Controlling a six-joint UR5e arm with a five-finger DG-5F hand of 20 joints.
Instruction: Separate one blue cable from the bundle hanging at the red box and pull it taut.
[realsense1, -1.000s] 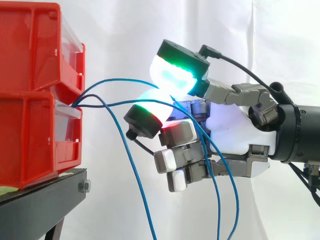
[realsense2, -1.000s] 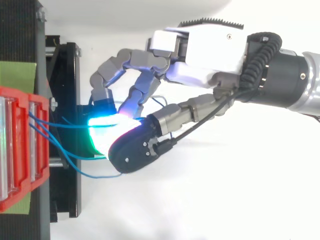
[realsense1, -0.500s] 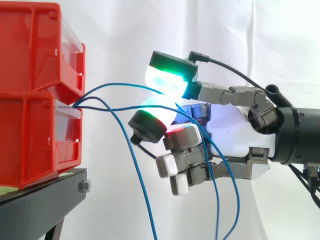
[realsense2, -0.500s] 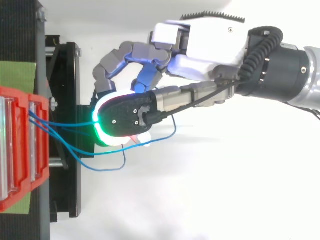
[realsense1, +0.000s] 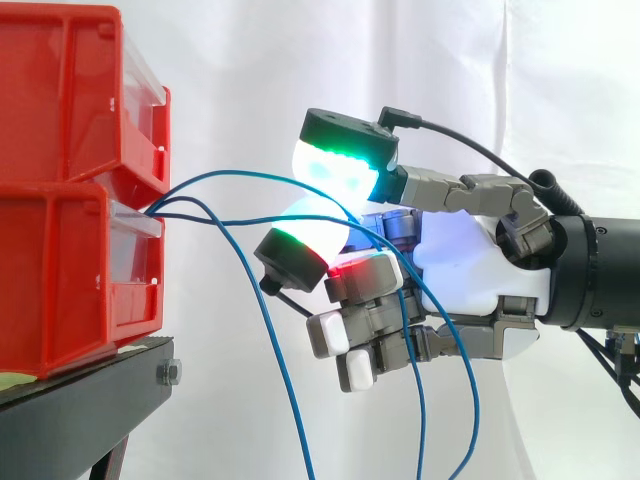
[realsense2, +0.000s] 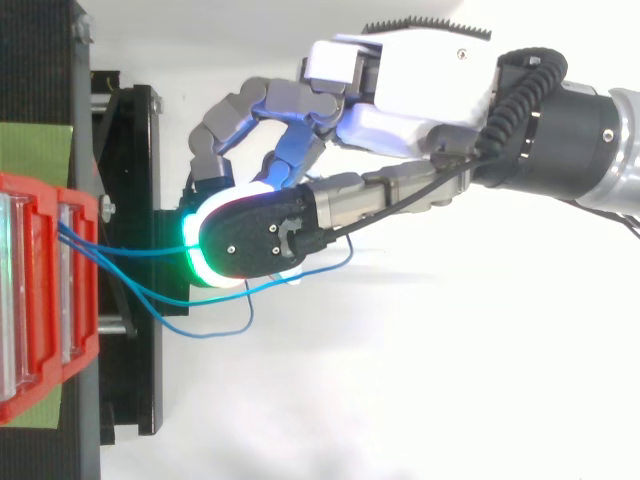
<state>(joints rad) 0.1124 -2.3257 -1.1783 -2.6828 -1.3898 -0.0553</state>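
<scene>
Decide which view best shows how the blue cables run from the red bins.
The side view: the blue cables arc from the red bins, one passes between the hand's pads, the others hang down. The top view shows them fanning sideways from the bins, then covered by the hand.

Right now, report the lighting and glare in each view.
Side view: the white curtain is evenly bright; the hand's fingers glow green and white at the blue cable. Top view: a green glow rims one finger beside the black stand.
</scene>
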